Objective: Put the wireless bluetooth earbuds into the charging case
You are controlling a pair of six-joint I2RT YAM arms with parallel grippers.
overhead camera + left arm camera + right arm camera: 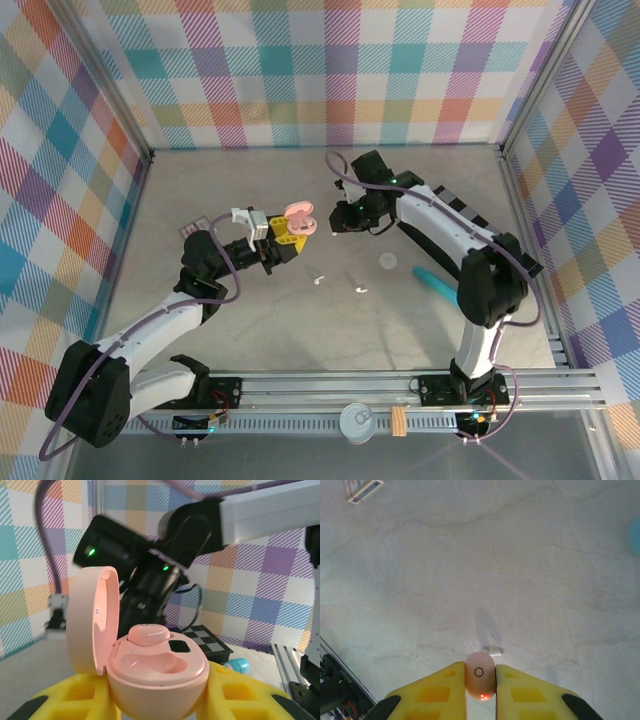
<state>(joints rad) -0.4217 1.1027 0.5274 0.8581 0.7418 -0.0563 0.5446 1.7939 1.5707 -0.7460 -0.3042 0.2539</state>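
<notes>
My left gripper (284, 236) is shut on an open pink charging case (157, 677), held above the table with its lid (92, 620) swung up to the left. One pink earbud (149, 634) sits in the case's far socket, and the near socket is hollow. My right gripper (480, 682) is shut on a second pink earbud (480, 672), which has a small circle mark and a red light. In the top view the right gripper (334, 224) hangs just right of the case (297, 217). Two white earbuds (319, 279) (360, 290) lie on the table; one white earbud (494, 651) lies below my right fingers.
A teal tube (435, 283) and a round white disc (388, 262) lie right of centre. A small card (192, 229) lies at the left. A tin (356, 420) and a cork (399, 420) rest on the front rail. Checked walls close in three sides.
</notes>
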